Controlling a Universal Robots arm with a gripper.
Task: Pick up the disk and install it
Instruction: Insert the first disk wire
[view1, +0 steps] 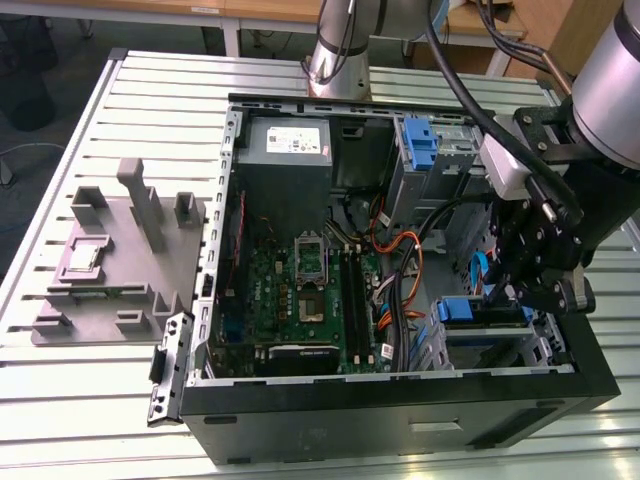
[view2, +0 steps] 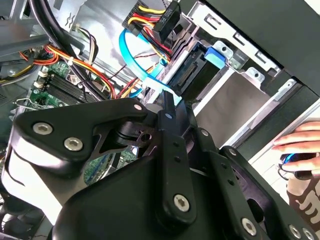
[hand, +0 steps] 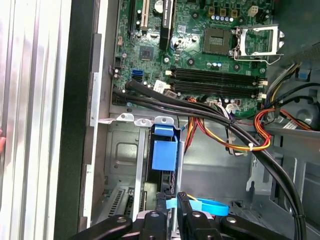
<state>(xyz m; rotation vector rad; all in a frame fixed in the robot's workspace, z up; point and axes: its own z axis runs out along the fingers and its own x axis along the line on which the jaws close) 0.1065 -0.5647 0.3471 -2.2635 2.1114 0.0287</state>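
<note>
The disk (view1: 478, 312) sits edge-up in the lower drive bay at the open computer case's corner, on the exterior view's right, showing its blue side rail (hand: 164, 155). In the second wrist view its dark end and blue tab (view2: 202, 62) lie just beyond the black finger. My gripper (view1: 508, 292) hangs over the bay, directly at the disk's near end. Its fingers (hand: 182, 207) stand close together, shut, with their tips (view2: 167, 102) at the disk's edge beside a light-blue flat cable (hand: 210, 205). Whether the tips press on the disk is hidden.
The case (view1: 400, 400) lies open on a slatted table. Inside are a motherboard (view1: 300, 290), a grey power-supply box (view1: 285, 140), coloured cable bundles (view1: 400, 265) and an upper bay with a blue bracket (view1: 420, 140). A grey fixture (view1: 115, 260) stands beside the case. A person's hand (view2: 300, 140) is outside it.
</note>
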